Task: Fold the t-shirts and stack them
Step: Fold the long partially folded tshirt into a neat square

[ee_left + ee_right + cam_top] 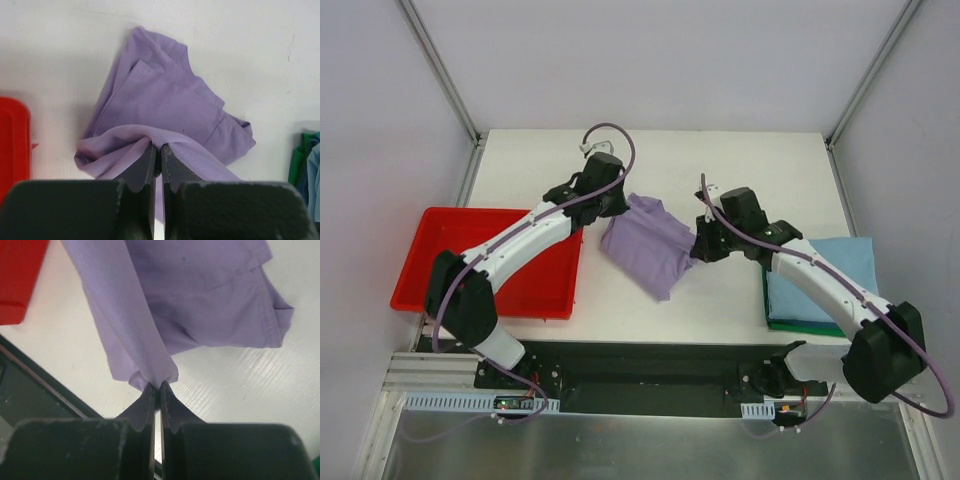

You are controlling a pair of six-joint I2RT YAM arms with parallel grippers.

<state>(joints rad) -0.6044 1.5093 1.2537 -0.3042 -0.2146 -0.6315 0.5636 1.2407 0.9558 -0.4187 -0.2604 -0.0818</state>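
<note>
A lavender purple t-shirt [646,248] hangs bunched between my two grippers over the middle of the table. My left gripper [620,203] pinches its far left edge; the left wrist view shows the gripper [158,148] shut on a fold of the purple cloth [165,105]. At the shirt's right side my right gripper [698,243] grips it too; in its wrist view the gripper [157,386] is shut on a gathered corner of the purple t-shirt [200,295]. At the right lies a folded light blue t-shirt [825,270] on top of a dark green t-shirt [800,325].
A red plastic tray [445,262] sits at the table's left front, under my left arm. White walls and metal frame posts [440,70] close in the back and sides. The black base rail [650,365] runs along the near edge.
</note>
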